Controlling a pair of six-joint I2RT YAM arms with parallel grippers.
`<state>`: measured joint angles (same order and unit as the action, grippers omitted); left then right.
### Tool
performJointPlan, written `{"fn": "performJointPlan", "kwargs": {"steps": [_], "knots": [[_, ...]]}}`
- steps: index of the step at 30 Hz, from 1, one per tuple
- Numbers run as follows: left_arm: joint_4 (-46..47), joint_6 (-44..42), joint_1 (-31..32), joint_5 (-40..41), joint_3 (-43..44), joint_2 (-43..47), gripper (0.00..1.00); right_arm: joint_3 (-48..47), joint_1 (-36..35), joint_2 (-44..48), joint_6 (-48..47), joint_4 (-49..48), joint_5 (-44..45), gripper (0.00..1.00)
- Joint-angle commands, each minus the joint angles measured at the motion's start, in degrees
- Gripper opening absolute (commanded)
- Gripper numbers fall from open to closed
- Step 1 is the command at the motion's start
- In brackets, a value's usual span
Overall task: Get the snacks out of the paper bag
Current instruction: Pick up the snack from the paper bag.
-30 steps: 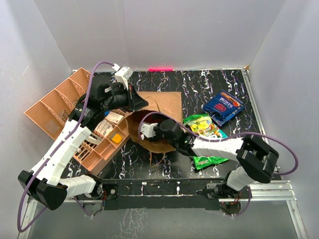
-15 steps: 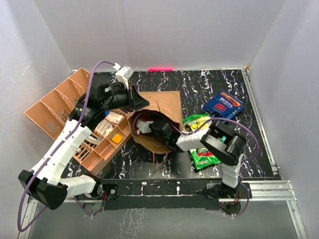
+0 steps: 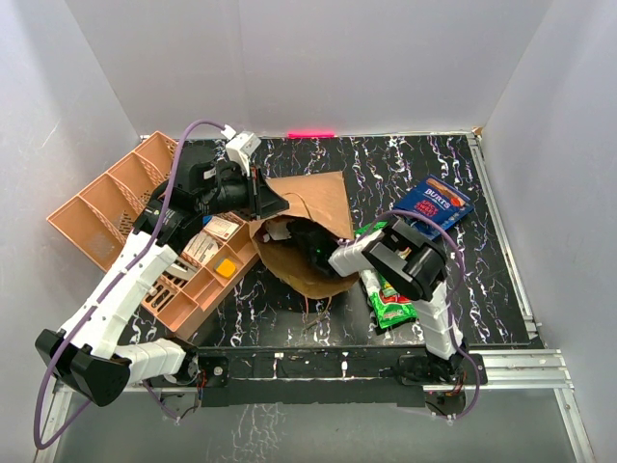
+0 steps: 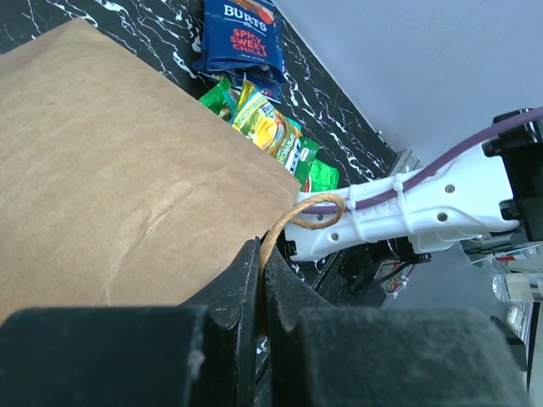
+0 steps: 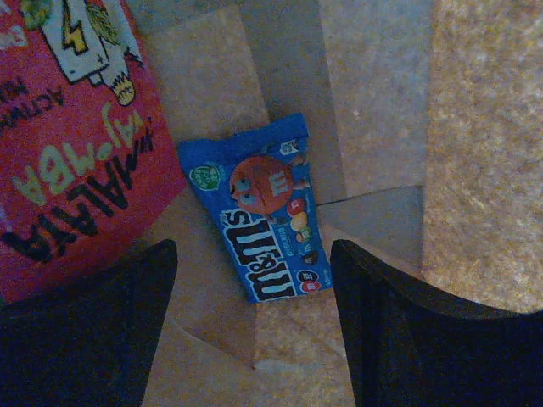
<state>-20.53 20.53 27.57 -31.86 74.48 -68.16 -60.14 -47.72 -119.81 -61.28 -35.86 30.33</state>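
Right fingers (image 5: 85, 339) deeper in bag (image 3: 318, 198), M&M's packet (image 5: 267, 225)

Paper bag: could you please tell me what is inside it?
A blue M&M's packet and a red packet lie inside, ahead of the open right gripper. The paper bag's walls hide anything else.

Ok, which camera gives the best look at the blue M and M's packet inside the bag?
The right wrist view. The M&M's packet lies there in full, label readable, on the brown paper inside. The top external view shows only the paper bag from outside, and the left wrist view just its outer side; neither shows the packet.
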Motion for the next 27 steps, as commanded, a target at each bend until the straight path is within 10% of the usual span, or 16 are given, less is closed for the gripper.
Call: {"fn": "performJointPlan", "kwargs": {"steps": [1,15,27], "knots": [[-1.4,-1.0,0.0,-2.1,2.2,1.8,0.00,-4.2,1.6,-1.8,-2.5,-3.7,-0.2,0.78],[-5.2,-2.2,0.0,-1.1,2.9,2.1,0.00,-11.3,6.4,-8.3,-3.7,-1.9,-2.7,0.72],[-7.4,-2.1,0.0,1.0,3.4,1.9,0.00,-15.2,8.0,-9.8,-3.1,-0.6,-6.5,0.37]]}}
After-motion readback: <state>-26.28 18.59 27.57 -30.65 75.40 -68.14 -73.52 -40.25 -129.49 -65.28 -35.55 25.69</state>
